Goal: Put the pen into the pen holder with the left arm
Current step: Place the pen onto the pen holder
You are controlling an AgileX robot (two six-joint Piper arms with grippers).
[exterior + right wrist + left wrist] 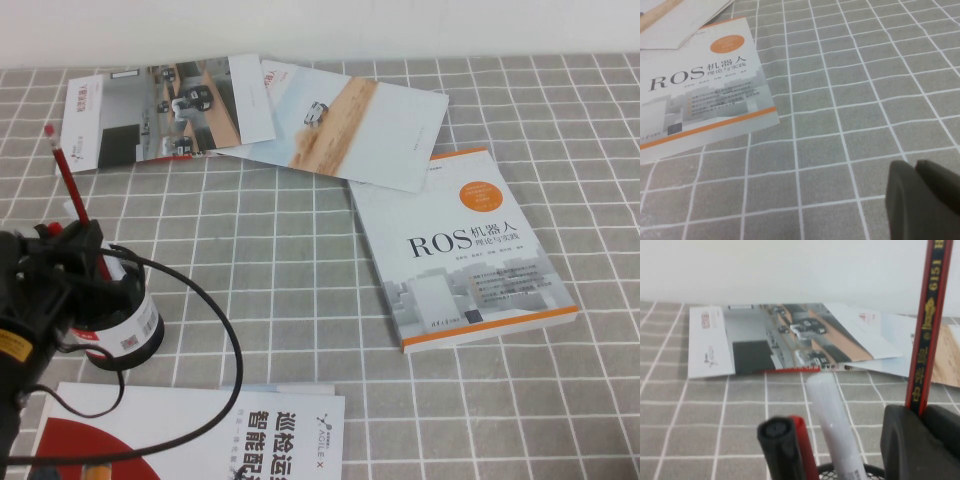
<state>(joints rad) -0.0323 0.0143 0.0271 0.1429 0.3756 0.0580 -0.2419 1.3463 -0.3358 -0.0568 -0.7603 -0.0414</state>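
The left hand point(85, 255) is clamped narrow on the pen point(72, 195) — a thin dark red pencil with gold print, held upright with a slight tilt, its pale tip up. It hangs directly over the pen holder point(135, 330), near the bench's front-left corner, lower end seemingly at the cup's mouth. Markers point(785, 445) already crowd the cup — the pencil could jam against one or catch the rim, and tip out on release. The right hand point(922, 197) sits low over bare bench beside the ROS book point(465, 250), fingers together.
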